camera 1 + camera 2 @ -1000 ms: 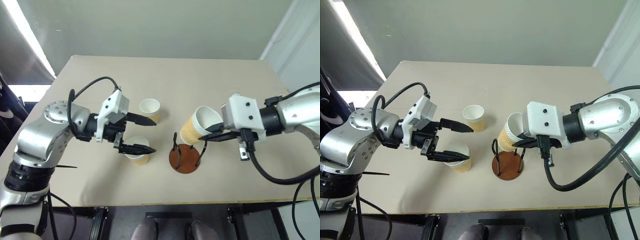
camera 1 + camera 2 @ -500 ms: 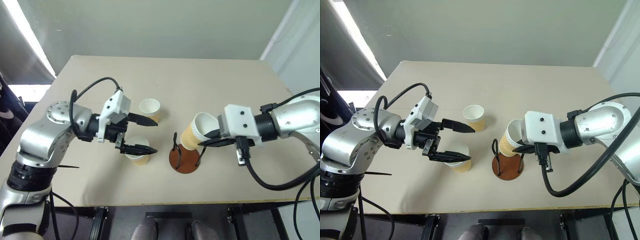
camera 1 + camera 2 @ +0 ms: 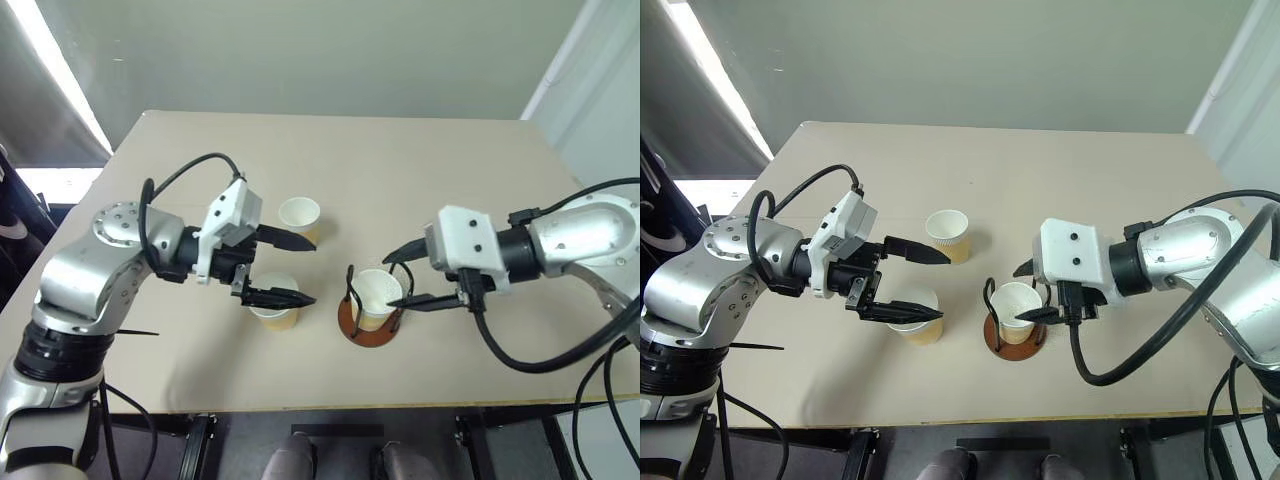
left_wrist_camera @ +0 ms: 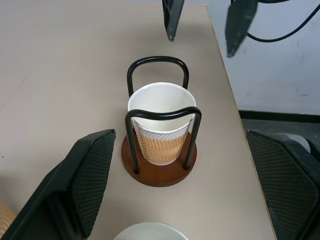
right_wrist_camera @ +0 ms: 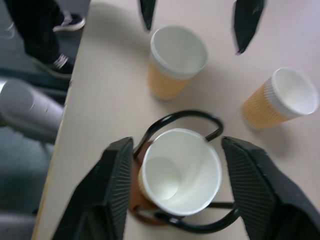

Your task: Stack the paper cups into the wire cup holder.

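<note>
One paper cup stands upright inside the wire cup holder, between its two black loops, on the reddish-brown base. My right gripper is open, one finger on each side of that cup's rim and apart from it. A second paper cup stands further back on the table. A third paper cup stands left of the holder, partly under my left gripper, which hovers open above it with nothing in it.
The holder stands close to the front edge of the beige table. A person's dark trouser leg and shoe show on the floor beyond the table's side edge.
The right gripper brought the tilted cup down into the holder and opened. The cup now stands upright in the holder. The left arm kept still.
</note>
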Controlling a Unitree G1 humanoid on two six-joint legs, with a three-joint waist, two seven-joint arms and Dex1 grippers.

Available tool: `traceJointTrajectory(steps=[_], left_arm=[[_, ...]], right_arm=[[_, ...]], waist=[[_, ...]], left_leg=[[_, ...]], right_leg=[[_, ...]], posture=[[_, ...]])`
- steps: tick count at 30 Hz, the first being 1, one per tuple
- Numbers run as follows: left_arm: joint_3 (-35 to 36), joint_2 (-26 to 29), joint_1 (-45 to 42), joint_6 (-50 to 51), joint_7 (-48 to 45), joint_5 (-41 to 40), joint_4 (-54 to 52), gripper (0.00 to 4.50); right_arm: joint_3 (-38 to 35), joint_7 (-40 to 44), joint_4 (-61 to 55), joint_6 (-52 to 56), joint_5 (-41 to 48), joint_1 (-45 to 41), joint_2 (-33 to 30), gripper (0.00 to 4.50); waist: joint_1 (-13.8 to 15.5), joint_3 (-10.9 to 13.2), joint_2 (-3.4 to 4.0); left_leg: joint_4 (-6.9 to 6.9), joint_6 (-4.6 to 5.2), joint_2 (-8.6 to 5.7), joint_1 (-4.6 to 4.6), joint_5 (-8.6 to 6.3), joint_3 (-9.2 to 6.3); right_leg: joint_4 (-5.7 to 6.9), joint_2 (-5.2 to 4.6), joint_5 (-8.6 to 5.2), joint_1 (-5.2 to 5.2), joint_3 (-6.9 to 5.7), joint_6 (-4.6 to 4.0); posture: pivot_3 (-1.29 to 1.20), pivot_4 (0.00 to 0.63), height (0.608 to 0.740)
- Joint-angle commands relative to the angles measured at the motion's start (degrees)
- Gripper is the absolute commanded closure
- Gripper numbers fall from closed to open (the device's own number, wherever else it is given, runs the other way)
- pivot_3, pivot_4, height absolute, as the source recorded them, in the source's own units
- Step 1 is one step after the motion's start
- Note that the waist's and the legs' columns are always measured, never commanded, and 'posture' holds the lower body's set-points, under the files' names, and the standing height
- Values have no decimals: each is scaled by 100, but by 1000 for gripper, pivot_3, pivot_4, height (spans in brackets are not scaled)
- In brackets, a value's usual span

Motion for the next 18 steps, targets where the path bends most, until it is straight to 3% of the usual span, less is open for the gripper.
traceJointTrajectory(steps=[1, 6, 9, 18], left_arm=[[187, 105, -26, 31, 30, -127, -337, 0], [333, 414, 241, -7, 130, -42, -818, 0], [295, 862, 744, -469, 189, 568, -1230, 0], [446, 1289, 1464, -716, 611, 1121, -1606, 0]], right_arm=[[-663, -290, 23, 259, 413, -54, 163, 1811], [-1253, -569, 155, 690, 1033, -70, 331, 1811], [-1622, -790, 381, 928, 1444, -183, 483, 1811], [-1702, -595, 509, 985, 1735, -9, -19, 1811]], waist=[[0, 0, 0], [-4, 0, 0], [-22, 0, 0], [-15, 0, 0]], left_leg=[[0, 0, 0, 0, 0, 0], [-2, -1, 0, 1, 0, 0], [-6, -1, 0, 1, 0, 1], [-7, -3, 0, 2, 1, 0]], right_leg=[[0, 0, 0, 0, 0, 0], [-1, 1, 0, 0, 0, 0], [-5, 2, 0, -1, 1, 0], [-1, 1, -4, -3, 2, -6]], posture=[[0, 150, 740], [0, 150, 740], [0, 150, 740], [0, 150, 740]])
